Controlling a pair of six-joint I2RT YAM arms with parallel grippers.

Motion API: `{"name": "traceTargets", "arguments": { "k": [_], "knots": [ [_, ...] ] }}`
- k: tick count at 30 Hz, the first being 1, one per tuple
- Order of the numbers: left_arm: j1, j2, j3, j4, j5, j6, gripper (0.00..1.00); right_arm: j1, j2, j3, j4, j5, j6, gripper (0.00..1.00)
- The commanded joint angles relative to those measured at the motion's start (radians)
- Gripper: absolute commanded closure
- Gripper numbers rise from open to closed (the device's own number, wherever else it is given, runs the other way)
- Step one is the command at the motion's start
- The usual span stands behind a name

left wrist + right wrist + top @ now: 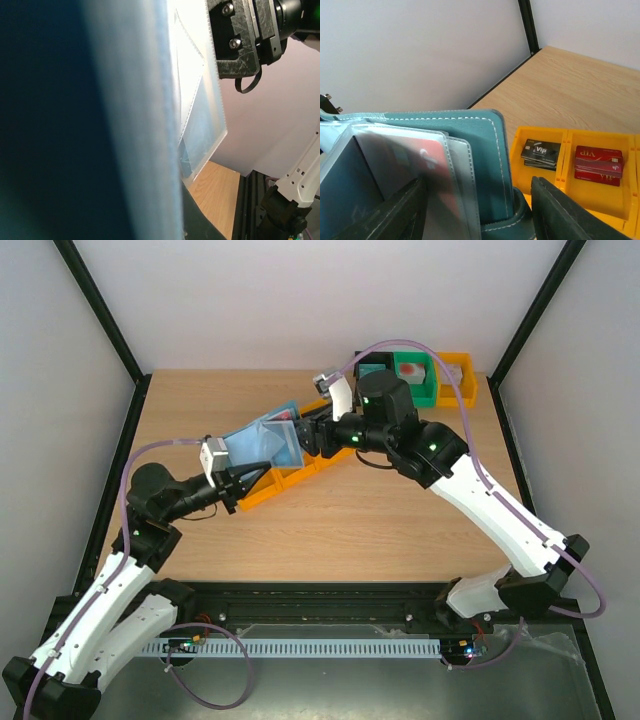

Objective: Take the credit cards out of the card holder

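1. Wooden worktop, carrying everything below.
2. Blue card holder, held open between the two arms, with a red card in one clear sleeve.
3. Yellow tray, beneath the raised holder.
4. The left jaws, pinched shut on the holder's near corner.
5. The right jaws, about half open, astride the sleeves without clamping them.
6. Credit cards: a dark stack and a red stack, in adjoining tray compartments.
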Motion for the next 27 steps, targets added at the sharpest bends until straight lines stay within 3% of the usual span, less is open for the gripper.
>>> {"name": "traceTargets", "arguments": {
  "k": [1,7,11,15,22,23,25,27],
  "knots": [
    [-0.006,-0.006,-0.006,0.045,0.023,-0.001,0.98,0.022,0.041,0.063,-0.095,0.030,0.005,0.43],
    [-0.005,-0.012,-0.002,0.059,0.045,0.001,0.98,0.023,-0.009,0.002,-0.014,-0.283,-0.049,0.18],
    [-0.005,-0.016,-0.003,0.090,0.111,0.000,0.98,0.023,-0.059,-0.030,0.024,-0.325,-0.074,0.17],
    [-0.005,-0.014,-0.009,0.128,0.172,-0.025,0.98,0.023,-0.057,-0.066,0.061,-0.338,-0.034,0.38],
    [0.000,-0.012,-0.004,0.120,0.120,-0.044,0.97,0.023,0.001,-0.056,0.091,-0.354,0.045,0.89],
    [0.002,-0.013,-0.002,0.107,0.082,-0.046,0.89,0.024,0.003,-0.047,0.080,-0.333,0.045,0.95],
    [0.011,-0.017,-0.005,0.079,-0.006,-0.052,0.52,0.023,0.007,-0.039,0.044,-0.259,0.041,0.98],
    [0.026,-0.022,-0.008,0.066,-0.093,-0.061,0.35,0.023,0.012,-0.001,-0.017,-0.149,0.036,0.98]
  ]
}}
